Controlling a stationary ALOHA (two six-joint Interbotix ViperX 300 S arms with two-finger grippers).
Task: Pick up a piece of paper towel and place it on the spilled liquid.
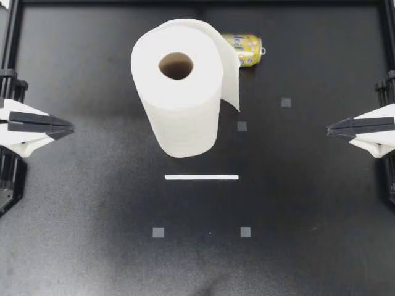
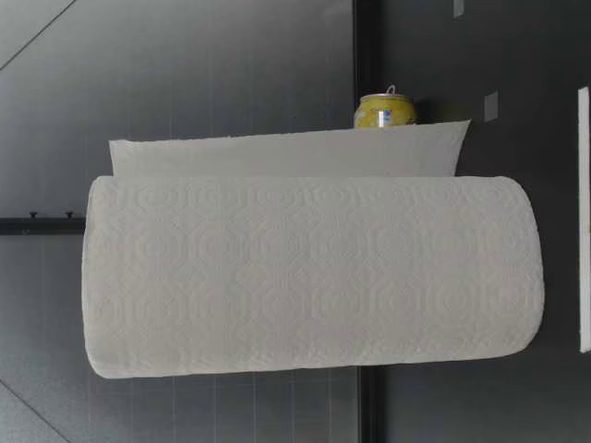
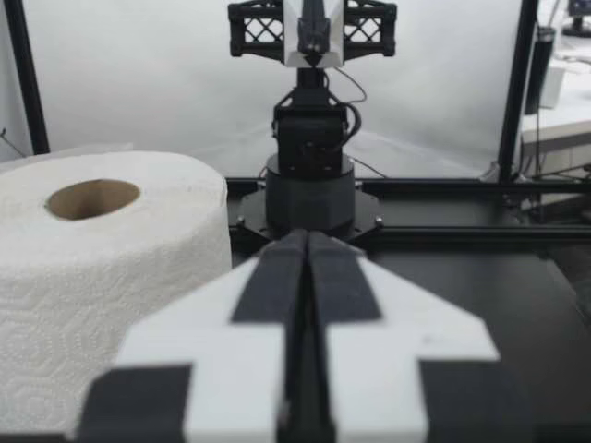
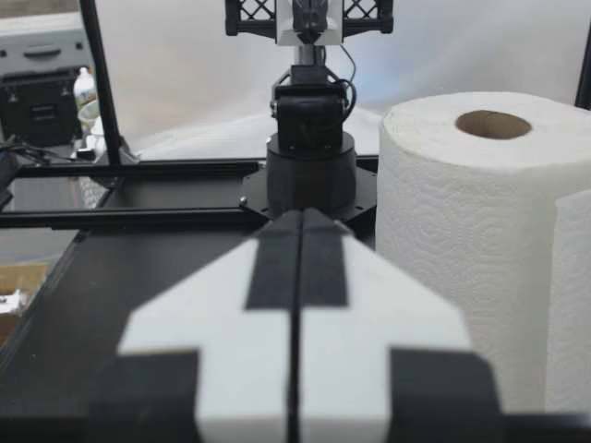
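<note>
Paper towel roll (image 1: pixel 179 86) stands upright mid-desk with its loose sheet (image 1: pixel 229 71) hanging free. A yellow can (image 1: pixel 245 49) lies just behind it. My left claw (image 1: pixel 70 128) and right claw (image 1: pixel 329 129) sit clenched tight at the side edges.

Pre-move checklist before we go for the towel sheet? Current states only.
1. Pincers open for grasping: not ok; left pincer and right pincer are both shut, holding nothing.
2. Paper towel roll upright: ok.
3. Loose sheet reachable: ok; it hangs free on the roll's side facing my right arm.
4. Path from right pincer to sheet unobstructed: ok.
5. Spill located: cannot tell; no liquid shows on the dark table.
6. Can out of the way: ok; it lies on its side beyond the roll.
</note>
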